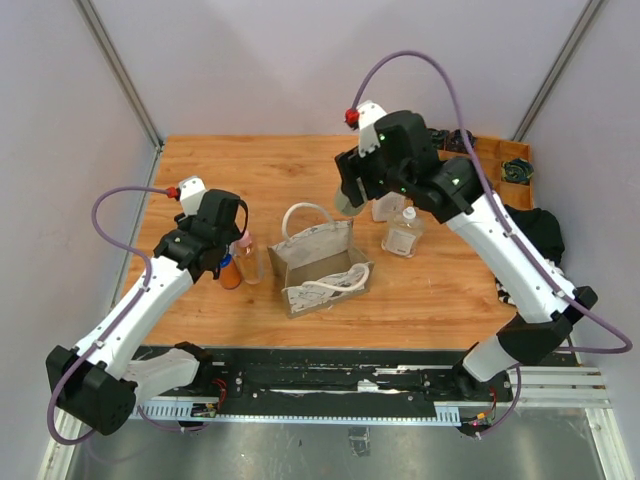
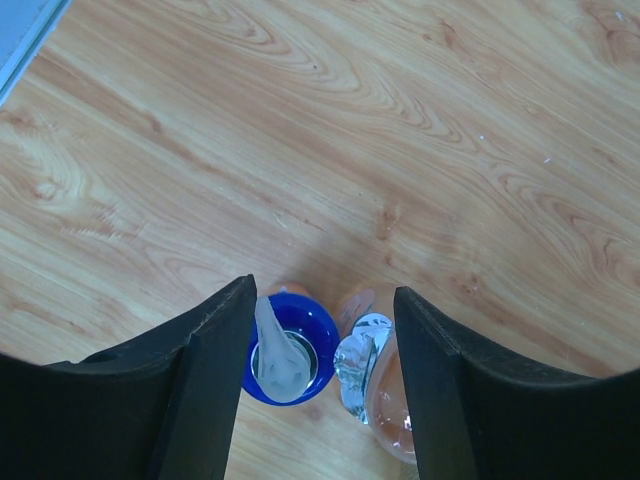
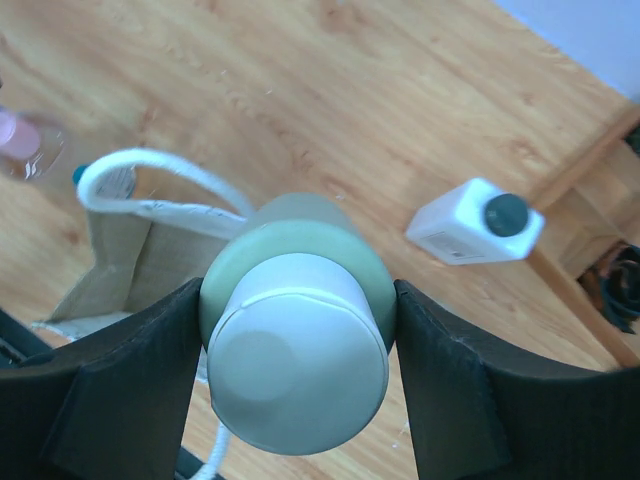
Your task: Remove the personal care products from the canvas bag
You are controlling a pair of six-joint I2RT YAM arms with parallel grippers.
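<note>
The beige canvas bag (image 1: 318, 258) stands mid-table, top open, one white rope handle up, one fallen inside; it also shows in the right wrist view (image 3: 115, 262). My right gripper (image 1: 350, 198) is shut on a pale green bottle with a white cap (image 3: 295, 350), held above the table just behind the bag's right side. My left gripper (image 2: 322, 300) is open, its fingers either side of an orange bottle with a blue pump collar (image 2: 292, 350) and a clear pinkish bottle (image 2: 385, 390), both standing left of the bag. One clear bottle stands right of the bag.
A white square bottle with a dark cap (image 3: 475, 225) stands near the wooden tray (image 1: 505, 165) at the back right, which holds black bundles. A black and striped cloth (image 1: 540, 235) lies at the right edge. Grey walls close three sides.
</note>
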